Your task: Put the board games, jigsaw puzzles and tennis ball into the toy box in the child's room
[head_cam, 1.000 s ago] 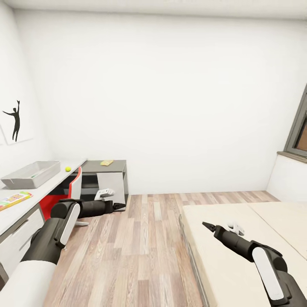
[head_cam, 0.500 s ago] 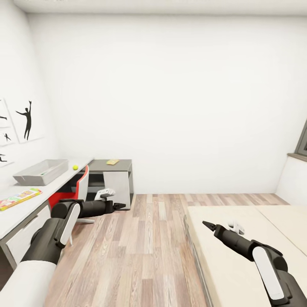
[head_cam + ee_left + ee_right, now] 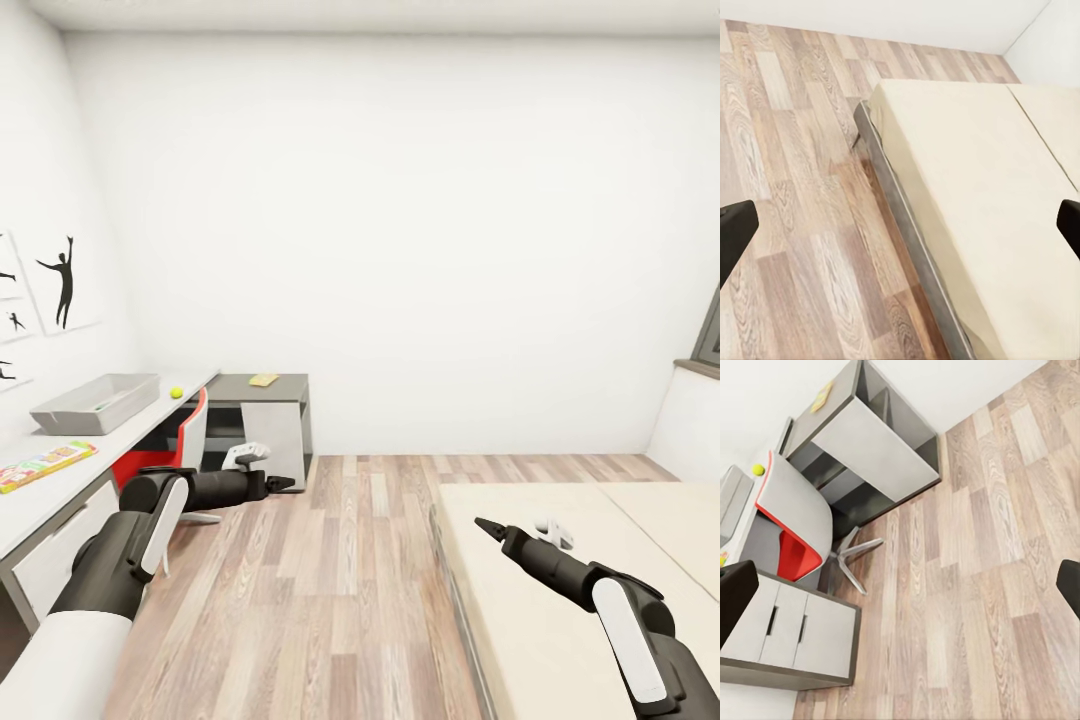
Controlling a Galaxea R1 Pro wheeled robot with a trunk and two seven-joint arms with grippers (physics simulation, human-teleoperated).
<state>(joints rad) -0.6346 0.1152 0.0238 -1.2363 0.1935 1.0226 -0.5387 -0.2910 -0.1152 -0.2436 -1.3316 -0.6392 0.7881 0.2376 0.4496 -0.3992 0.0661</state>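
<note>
toy box (image 3: pixel 96 402) on table (image 3: pixel 60 480), something inside, unclear | ball (image 3: pixel 176 393) and a puzzle (image 3: pixel 45 465) on table, outside box | left gripper (image 3: pixel 283 484), right gripper (image 3: pixel 485 528): both spread wide, empty | bed (image 3: pixel 560 560) bare where visible

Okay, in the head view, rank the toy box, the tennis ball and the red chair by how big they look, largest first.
1. Red chair, though it sits nearer the camera than the ball.
2. Toy box, close behind in apparent size.
3. Tennis ball, by far the smallest.

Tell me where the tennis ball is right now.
In the head view the tennis ball sits on the table at the left, just beyond the toy box and near the red chair.
</note>
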